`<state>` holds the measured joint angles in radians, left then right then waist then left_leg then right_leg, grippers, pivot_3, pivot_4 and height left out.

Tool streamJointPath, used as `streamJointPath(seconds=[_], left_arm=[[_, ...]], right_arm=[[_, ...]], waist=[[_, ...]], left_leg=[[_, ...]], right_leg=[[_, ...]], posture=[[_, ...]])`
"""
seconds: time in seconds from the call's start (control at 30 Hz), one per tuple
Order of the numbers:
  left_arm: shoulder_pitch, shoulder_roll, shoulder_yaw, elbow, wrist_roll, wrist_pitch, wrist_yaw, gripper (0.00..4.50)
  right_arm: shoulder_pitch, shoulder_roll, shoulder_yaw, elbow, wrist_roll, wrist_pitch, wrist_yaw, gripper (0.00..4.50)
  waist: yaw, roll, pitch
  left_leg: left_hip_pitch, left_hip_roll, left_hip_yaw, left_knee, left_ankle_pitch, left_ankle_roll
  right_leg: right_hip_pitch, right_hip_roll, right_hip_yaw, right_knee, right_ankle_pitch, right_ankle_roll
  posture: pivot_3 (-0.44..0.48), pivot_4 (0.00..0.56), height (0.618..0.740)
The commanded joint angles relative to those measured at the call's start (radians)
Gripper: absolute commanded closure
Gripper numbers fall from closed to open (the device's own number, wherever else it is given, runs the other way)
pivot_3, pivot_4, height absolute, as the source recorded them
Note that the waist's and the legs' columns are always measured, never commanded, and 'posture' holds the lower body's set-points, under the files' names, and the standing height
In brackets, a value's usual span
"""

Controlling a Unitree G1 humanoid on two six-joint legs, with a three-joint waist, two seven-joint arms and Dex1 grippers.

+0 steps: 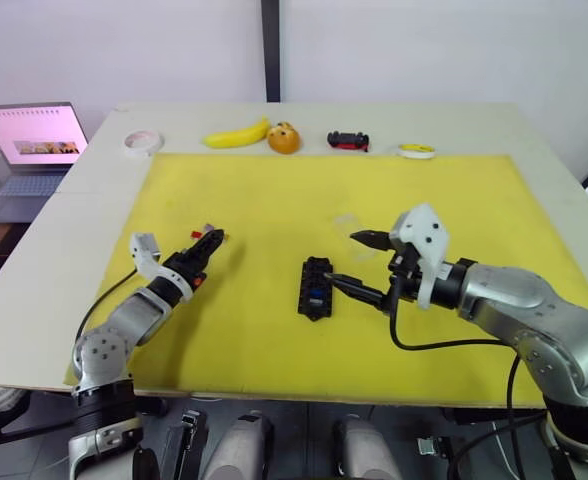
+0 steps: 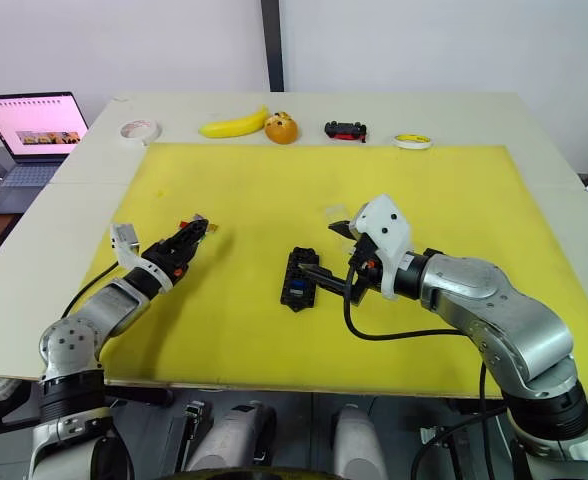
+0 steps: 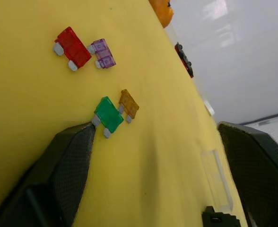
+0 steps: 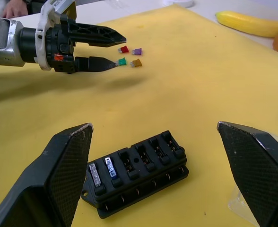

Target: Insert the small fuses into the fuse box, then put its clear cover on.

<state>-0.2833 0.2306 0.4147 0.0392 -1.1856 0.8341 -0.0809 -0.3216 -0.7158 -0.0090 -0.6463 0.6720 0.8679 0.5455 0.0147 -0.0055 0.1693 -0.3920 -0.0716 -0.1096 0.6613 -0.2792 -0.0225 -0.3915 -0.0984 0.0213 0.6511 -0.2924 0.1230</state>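
The fuse box point(image 4: 135, 168), a black slotted block, lies mid-mat on the yellow mat point(image 1: 274, 200), with two fuses seated at one end and the other slots bare. The right gripper point(image 1: 366, 264) hangs beside it, jaws wide apart and holding nothing. The clear cover point(image 1: 346, 223) lies just beyond that gripper, faint and easily nudged. The left gripper point(image 4: 116, 53) is open too, empty, one fingertip touching the green fuse point(image 3: 108, 115). Red point(image 3: 73, 48), purple point(image 3: 103, 53) and orange point(image 3: 128, 104) fuses lie close by. Closing here could flick the green fuse away or catch its orange neighbour.
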Motion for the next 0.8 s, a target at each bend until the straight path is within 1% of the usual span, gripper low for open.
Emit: streamJointPath(seconds=[0.03,0.43,0.63,0.8], left_arm=[[-0.005,-0.011,-0.019,0.049,0.031,0.016,-0.001,1.95],[-0.018,-0.035,-0.012,0.071,0.062,0.017,-0.007,1.95],[-0.044,-0.044,-0.012,0.086,0.075,0.023,-0.017,1.95],[-0.057,-0.043,-0.011,0.105,0.092,0.026,-0.03,1.95]], right_arm=[[-0.012,-0.006,-0.024,-0.044,0.009,-0.002,0.001,0.0],[-0.002,-0.01,-0.052,-0.058,0.028,0.021,-0.008,0.0],[-0.012,-0.01,-0.055,-0.055,0.033,0.024,-0.014,0.0],[-0.012,-0.007,-0.056,-0.051,0.028,0.023,-0.013,0.0]], waist=[[0.001,0.0,0.0],[0.005,0.0,0.0],[0.026,0.0,0.0],[0.027,0.0,0.0]], left_leg=[[0.0,0.0,0.0,0.0,0.0,0.0],[0.0,-0.001,-0.002,0.0,0.0,0.001],[0.0,-0.001,-0.002,0.0,0.0,0.001],[0.0,-0.001,-0.002,0.0,-0.001,0.001]], right_leg=[[0.0,0.0,0.0,0.0,0.0,0.0],[0.002,-0.001,-0.001,-0.002,0.0,0.0],[0.002,-0.001,-0.002,-0.003,0.0,0.0],[0.002,-0.001,-0.002,-0.004,0.0,0.0]], posture=[[0.0,0.15,0.74],[0.0,0.15,0.74],[0.0,0.15,0.74],[0.0,0.15,0.74]])
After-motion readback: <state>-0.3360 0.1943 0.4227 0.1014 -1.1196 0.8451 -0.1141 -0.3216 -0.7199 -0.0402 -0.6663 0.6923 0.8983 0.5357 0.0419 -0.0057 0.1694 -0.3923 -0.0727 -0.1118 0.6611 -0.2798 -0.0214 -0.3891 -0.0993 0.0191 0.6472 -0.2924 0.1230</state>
